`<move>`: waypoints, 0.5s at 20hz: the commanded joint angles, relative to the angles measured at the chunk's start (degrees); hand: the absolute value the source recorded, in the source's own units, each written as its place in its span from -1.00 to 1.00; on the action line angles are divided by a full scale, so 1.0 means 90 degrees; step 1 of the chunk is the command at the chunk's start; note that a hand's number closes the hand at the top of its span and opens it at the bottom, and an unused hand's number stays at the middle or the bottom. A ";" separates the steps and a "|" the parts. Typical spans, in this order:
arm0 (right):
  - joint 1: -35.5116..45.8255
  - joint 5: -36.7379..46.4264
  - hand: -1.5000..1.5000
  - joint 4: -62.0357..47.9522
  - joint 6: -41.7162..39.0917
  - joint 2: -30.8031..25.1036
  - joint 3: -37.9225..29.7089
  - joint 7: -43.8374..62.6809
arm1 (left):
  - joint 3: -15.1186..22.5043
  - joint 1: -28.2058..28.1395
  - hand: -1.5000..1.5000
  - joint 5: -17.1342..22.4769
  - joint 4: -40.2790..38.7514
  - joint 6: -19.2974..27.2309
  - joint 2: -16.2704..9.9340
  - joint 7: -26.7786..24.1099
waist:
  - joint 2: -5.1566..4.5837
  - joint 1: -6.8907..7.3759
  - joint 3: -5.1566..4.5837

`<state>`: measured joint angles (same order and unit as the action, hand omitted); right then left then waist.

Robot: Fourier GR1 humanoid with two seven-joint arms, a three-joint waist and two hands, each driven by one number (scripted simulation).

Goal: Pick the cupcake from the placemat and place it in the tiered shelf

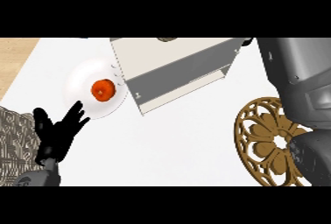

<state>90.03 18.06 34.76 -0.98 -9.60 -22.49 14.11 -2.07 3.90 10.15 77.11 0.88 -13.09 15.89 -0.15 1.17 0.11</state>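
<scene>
Left hand (pixel 59 131) sits at lower left, fingers straight & spread, holding nothing, tips just below the white plate (pixel 81 78). An orange item (pixel 103 89) lies on that plate. Cream shelf (pixel 171 65) stands top centre, touching the plate's right side. Gold cutout placemat (pixel 258 140) at right, partly covered by the grey right arm (pixel 304 87); right hand not visible, can't tell its state. Cupcake not seen.

Bare counter (pixel 174 144) between plate (pixel 87 94) and placemat (pixel 262 144)
</scene>
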 commanded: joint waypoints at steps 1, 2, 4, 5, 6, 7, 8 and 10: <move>-0.0278 -0.0273 -1.00 0.0042 0.0406 -0.0219 -0.0373 -0.0156 | -0.0159 -0.0267 0.00 0.0179 -0.0088 -0.0323 -0.0152 -0.0156 | -0.0006 -0.0018 -0.0015; 0.0140 -0.0276 -1.00 -0.0001 0.0472 -0.0419 -0.0421 0.0174 | 0.0101 -0.0167 0.00 -0.0229 -0.0278 0.0067 0.0157 -0.0351 | -0.0013 -0.0036 -0.0018; -0.0132 -0.0139 -1.00 0.0046 0.0838 -0.0411 -0.0341 0.0030 | -0.0017 -0.0060 0.00 0.0001 -0.0235 -0.0105 0.0054 -0.0040 | -0.0004 -0.0059 -0.0017; -0.0120 0.0041 -1.00 -0.0032 0.1070 -0.0533 -0.0279 0.0085 | -0.0080 0.0227 0.00 0.0015 -0.0015 0.0074 0.0025 0.0261 | -0.0007 -0.0054 -0.0016; -0.0162 -0.0016 -1.00 -0.0167 0.0850 -0.1054 -0.0447 -0.0028 | -0.0037 -0.0081 0.00 0.0023 0.0037 -0.0035 0.0017 0.0157 | -0.0028 -0.0004 -0.0015; -0.0147 0.0010 -1.00 -0.0198 0.1140 -0.1022 -0.0481 0.0157 | -0.0041 -0.0155 0.00 0.0019 0.0138 -0.0095 -0.0054 0.0151 | -0.0015 0.0001 -0.0015; -0.0097 -0.0088 -1.00 -0.0281 0.1099 -0.1292 -0.0640 0.0149 | 0.0105 -0.0286 0.00 -0.0053 0.0174 -0.0098 0.0090 -0.0009 | -0.0027 0.0025 -0.0015; -0.0532 -0.0187 -1.00 -0.0265 0.1200 -0.1455 -0.0797 -0.0147 | 0.0015 -0.0293 0.00 0.0006 0.0257 -0.0059 0.0018 0.0209 | -0.0022 0.0000 -0.0010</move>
<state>88.29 17.18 33.19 7.69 -18.72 -27.31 14.32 -2.33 2.97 10.30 78.17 0.25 -13.00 16.30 -0.25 1.11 0.07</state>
